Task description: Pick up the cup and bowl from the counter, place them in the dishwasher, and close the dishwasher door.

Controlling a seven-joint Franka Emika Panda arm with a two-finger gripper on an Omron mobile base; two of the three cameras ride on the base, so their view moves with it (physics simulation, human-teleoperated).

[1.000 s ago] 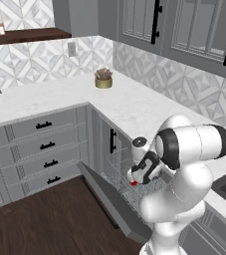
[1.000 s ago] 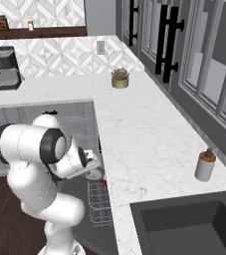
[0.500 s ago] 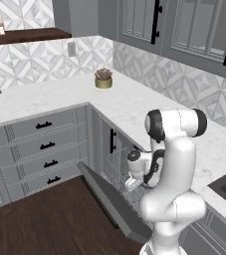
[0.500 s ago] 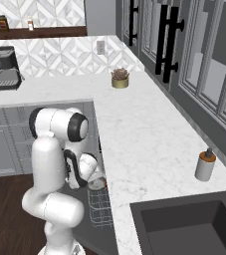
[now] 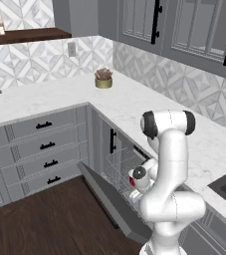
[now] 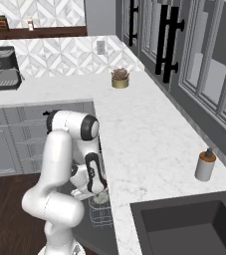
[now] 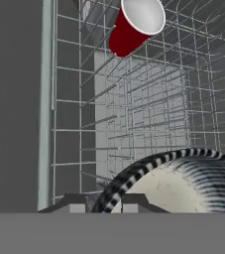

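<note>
Rack (image 7: pixel 134 99) of dishwasher (image 5: pixel 119 169) holds one cup (image 7: pixel 134 25), tipped. Arm has folded lower since a second ago; gripper (image 7: pixel 101 201) clamps one bowl (image 7: pixel 183 178) over rack. Door (image 5: pixel 112 204) down.

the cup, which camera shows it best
The hand view: the cup lies tilted in the dishwasher's wire rack, its red wall and white inside plain. The left base view gives a small red patch beside the arm. In the right base view I cannot make it out.
</note>
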